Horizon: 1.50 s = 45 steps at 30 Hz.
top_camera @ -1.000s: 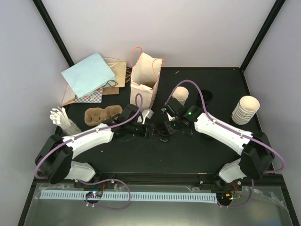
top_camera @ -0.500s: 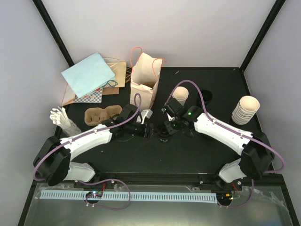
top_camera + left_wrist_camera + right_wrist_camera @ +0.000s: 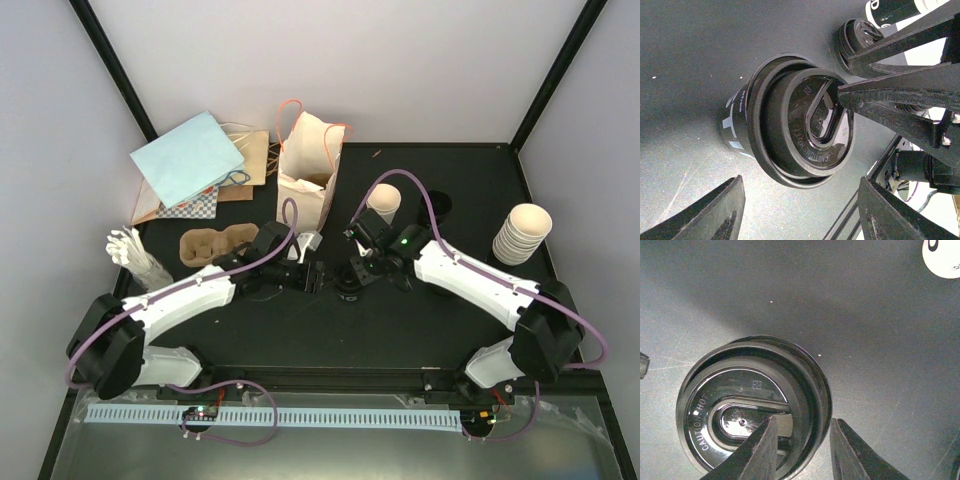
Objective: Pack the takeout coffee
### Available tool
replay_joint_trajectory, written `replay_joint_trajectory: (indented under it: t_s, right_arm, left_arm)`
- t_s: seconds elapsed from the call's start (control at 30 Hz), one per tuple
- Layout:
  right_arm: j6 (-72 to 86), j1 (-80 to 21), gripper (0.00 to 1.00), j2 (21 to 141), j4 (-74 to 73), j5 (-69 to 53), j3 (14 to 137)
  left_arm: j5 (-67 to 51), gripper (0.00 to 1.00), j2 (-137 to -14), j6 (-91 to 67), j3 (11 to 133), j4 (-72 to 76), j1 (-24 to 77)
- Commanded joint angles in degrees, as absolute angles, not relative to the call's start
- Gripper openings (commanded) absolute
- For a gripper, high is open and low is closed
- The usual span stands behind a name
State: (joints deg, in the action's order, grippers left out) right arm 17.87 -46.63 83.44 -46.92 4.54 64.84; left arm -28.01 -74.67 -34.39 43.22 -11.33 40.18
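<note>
**Lidded coffee cup (image 3: 348, 279), upright mid-table between both grippers: hazards, largest item first.**
Paper bag (image 3: 305, 165): stands apart behind the cup, unheld, and we judge it could buckle on loading. Left gripper (image 3: 800, 181): jaws wide apart, flanking the cup without touching; an off-centre squeeze could tip it. Right gripper (image 3: 803, 421): fingers (image 3: 760, 450) astride the rim of the lid (image 3: 730, 405), whether pinching we cannot tell; lifting from there could pop it off.

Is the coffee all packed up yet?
Not yet. Done: both cups wear their black lids. Now: the right gripper straddles one lid's rim; the left gripper is open beside it. Left: the tray holds no cups.
</note>
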Motion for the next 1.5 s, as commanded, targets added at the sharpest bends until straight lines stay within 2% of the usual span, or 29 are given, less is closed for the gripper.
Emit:
replay_joint_trajectory:
  t_s: [0.0,0.3,0.43,0.47,0.5,0.53,0.77,0.93,1.27,1.47]
  right_arm:
    - [17.1,-47.0,0.32,81.5,-48.1,6.6,67.1]
    - [15.5,-47.0,0.42,79.1,-49.9,8.3,68.6]
    - [11.5,-47.9,0.64,76.6,-49.5,5.7,67.8]
    - [10.2,-48.5,0.77,76.1,-49.5,4.8,67.4]
    - [9.4,-49.1,0.94,75.6,-49.2,3.8,67.0]
    - [9.0,-49.6,0.99,75.3,-49.0,2.8,66.8]
    - [10.1,-51.0,1.0,76.9,-48.6,3.3,67.0]
    - [10.8,-52.5,0.94,82.7,-50.1,4.8,69.2]
    - [13.1,-53.1,0.95,85.9,-48.9,7.3,69.3]
    - [13.0,-53.2,0.92,86.6,-48.9,7.4,69.4]
  left_arm:
    - [-26.6,0.64,-71.7,-33.0,43.7,-13.0,39.9]
    - [-25.7,0.64,-69.4,-32.6,43.8,-14.6,39.5]
    - [-24.6,0.65,-67.4,-32.5,43.7,-15.8,39.3]
    - [-24.2,0.65,-66.7,-32.5,43.5,-16.1,39.3]
    - [-23.8,0.65,-66.0,-32.6,43.2,-16.3,39.3]
    - [-23.4,0.65,-64.9,-32.7,42.9,-16.3,39.2]
    - [-21.3,0.67,-59.8,-34.0,40.4,-17.7,37.9]
    - [-21.4,0.69,-55.9,-35.7,36.3,-15.3,35.4]
    - [-24.7,0.7,-54.8,-36.2,34.3,-15.5,32.3]
    - [-25.2,0.7,-55.2,-35.6,34.7,-15.8,31.9]
